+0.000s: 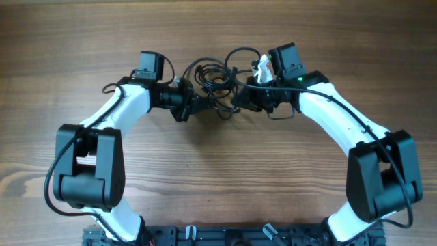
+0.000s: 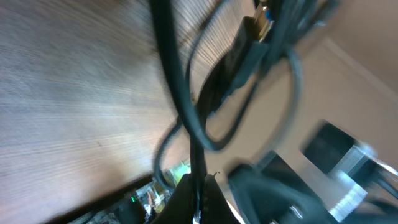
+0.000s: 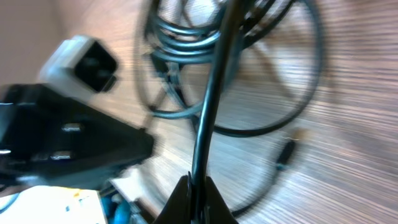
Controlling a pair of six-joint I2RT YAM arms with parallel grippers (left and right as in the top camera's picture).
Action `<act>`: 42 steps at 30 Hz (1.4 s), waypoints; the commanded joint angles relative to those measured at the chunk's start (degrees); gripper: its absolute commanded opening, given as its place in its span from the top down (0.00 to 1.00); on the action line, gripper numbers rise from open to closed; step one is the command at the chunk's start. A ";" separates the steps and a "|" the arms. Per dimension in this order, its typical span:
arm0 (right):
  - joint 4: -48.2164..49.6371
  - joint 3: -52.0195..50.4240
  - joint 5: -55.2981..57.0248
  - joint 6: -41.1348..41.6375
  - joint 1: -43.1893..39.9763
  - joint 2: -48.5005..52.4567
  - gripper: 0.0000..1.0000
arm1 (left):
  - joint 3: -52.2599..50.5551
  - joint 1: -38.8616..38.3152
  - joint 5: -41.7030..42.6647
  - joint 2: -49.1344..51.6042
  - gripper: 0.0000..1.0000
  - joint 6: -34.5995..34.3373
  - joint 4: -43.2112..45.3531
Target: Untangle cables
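Robot test bench, lab-like setup.
I see a wood-grain table (image 1: pixel 218 178), my white-and-black left arm (image 1: pixel 116 113) and right arm (image 1: pixel 334 116), black mounting rail (image 1: pixel 218 236) at the near edge.

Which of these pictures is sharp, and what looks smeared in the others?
Overhead: sharp and evenly lit, with the cables and the table grain crisp and only soft shadows. Left wrist: heavily smeared, the wood grain streaked and the near cable a dark blur. Right wrist: also streaked, though the loops can be made out; the small plug is fuzzy.
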 commanded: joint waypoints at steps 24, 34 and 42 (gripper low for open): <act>-3.06 0.17 9.66 -16.04 -0.13 -0.72 0.96 | -0.09 10.21 -23.63 -0.70 0.88 33.38 -12.35; -2.69 0.17 8.44 -16.04 -0.13 -0.72 0.96 | 0.04 6.62 -27.21 -0.79 0.30 31.34 -15.10; -2.69 0.17 8.31 -16.68 -0.13 -0.72 0.96 | 2.27 5.86 -19.58 -0.76 0.30 24.57 -11.34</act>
